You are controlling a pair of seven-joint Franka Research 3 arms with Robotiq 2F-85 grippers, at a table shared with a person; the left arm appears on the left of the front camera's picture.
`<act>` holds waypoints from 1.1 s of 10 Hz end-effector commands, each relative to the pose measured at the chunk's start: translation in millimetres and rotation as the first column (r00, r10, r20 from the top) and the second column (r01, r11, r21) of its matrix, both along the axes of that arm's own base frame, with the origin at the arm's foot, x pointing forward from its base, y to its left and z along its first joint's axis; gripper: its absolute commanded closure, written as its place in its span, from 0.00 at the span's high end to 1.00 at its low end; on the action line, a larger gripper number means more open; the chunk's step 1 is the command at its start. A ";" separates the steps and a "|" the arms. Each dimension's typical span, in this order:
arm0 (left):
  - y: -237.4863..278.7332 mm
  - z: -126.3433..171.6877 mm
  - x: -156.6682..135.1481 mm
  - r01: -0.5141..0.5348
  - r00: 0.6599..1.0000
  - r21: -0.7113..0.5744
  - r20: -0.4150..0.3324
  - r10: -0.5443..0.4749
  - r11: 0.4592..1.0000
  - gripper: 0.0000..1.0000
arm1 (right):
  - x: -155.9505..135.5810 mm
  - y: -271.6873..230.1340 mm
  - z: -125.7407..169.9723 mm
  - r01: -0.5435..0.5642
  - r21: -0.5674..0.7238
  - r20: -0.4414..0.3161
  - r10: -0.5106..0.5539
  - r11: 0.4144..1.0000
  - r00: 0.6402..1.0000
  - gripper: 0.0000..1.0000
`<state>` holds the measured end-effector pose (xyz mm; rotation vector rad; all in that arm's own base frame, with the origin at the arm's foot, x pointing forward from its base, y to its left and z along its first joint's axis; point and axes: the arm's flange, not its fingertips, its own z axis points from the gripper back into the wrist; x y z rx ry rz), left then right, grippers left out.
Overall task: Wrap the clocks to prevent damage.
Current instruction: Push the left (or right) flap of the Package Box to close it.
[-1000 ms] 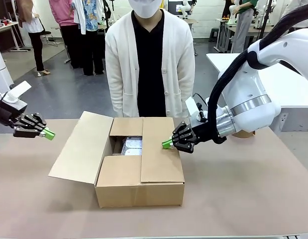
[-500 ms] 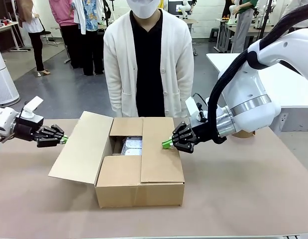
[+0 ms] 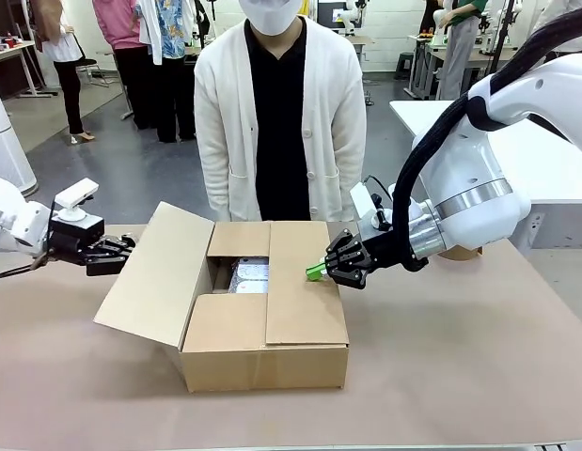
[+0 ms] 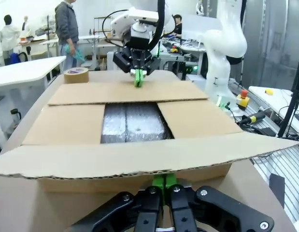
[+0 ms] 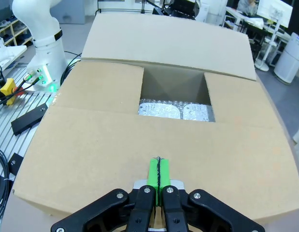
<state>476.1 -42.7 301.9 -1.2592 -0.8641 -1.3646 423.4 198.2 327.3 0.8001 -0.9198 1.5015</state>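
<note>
**Raised flap standing between left gripper and bundle**

Front view: the clocks' bubble-wrap bundle (image 3: 250, 275) is sitting inside the cardboard box (image 3: 262, 362), showing through the gap between its flaps. The left gripper (image 3: 124, 248), pinched together and empty, is pointing right at the outer face of the raised left flap (image 3: 149, 277). The right gripper (image 3: 316, 272), likewise closed on nothing, is pressing its tips onto the folded right flap (image 3: 305, 305).

Left wrist view: the flap's long edge is running crosswise just beyond the green fingertips (image 4: 163, 181), with the bundle farther on.

Right wrist view: the bundle is lying straight ahead of the pads (image 5: 154, 175).

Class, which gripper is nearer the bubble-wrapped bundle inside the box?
Right. The right gripper sits over the folded flap beside the bundle; the left gripper is outside, by the open flap.
</note>
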 end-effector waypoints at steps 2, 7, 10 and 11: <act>-26.4 9.3 10.7 -0.015 0.998 -0.041 0.053 0.017 0.999 0.00 | -0.5 -0.3 -4.8 0.005 -0.007 -0.006 -0.005 1.000 1.000 0.01; -95.6 -0.3 13.7 0.005 0.996 0.091 0.091 -0.013 0.996 0.00 | -0.5 -0.3 -4.8 0.005 -0.007 -0.006 -0.005 1.000 1.000 0.01; -113.9 -15.5 17.1 -0.074 0.986 0.204 0.160 0.041 0.976 0.00 | -0.5 -0.3 -4.8 0.005 -0.007 -0.006 -0.005 1.000 1.000 0.01; -113.1 -18.4 15.8 -0.079 0.987 0.207 0.155 0.047 0.975 0.00 | -0.5 -0.3 -4.8 0.005 -0.007 -0.006 -0.005 1.000 1.000 0.01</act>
